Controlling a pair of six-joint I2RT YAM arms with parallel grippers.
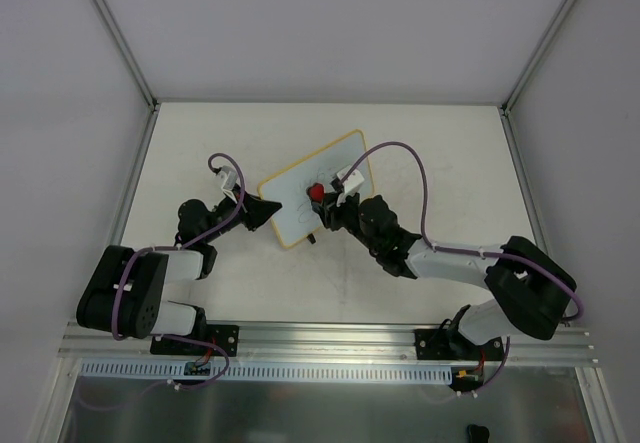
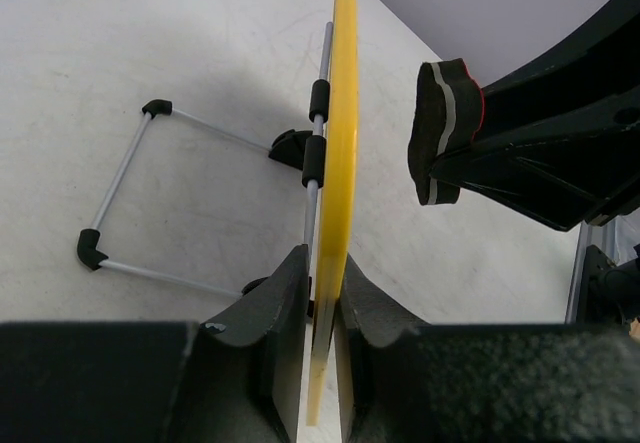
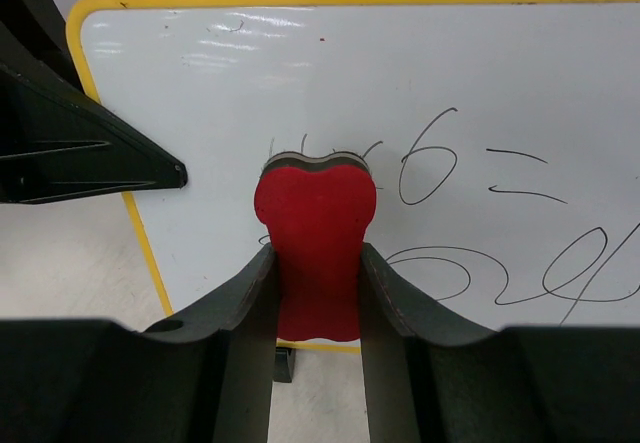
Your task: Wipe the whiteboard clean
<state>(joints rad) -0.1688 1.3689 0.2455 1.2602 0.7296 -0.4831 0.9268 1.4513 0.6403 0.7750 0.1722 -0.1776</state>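
Note:
The whiteboard (image 1: 305,188) stands mid-table on its wire stand, white with a yellow frame. In the right wrist view the whiteboard (image 3: 500,83) carries dark handwritten marks across its middle and right. My left gripper (image 1: 268,210) is shut on the board's left edge; in the left wrist view the yellow frame (image 2: 340,163) sits edge-on between my fingers (image 2: 275,313). My right gripper (image 1: 322,201) is shut on the red eraser (image 3: 315,243), whose dark felt end is at the board's face. The eraser also shows in the left wrist view (image 2: 440,133), close to the board.
The board's wire stand (image 2: 130,203) with black corner feet rests on the table behind the board. Metal frame posts stand at the table's back corners (image 1: 150,98). An aluminium rail (image 1: 320,338) runs along the near edge by the arm bases.

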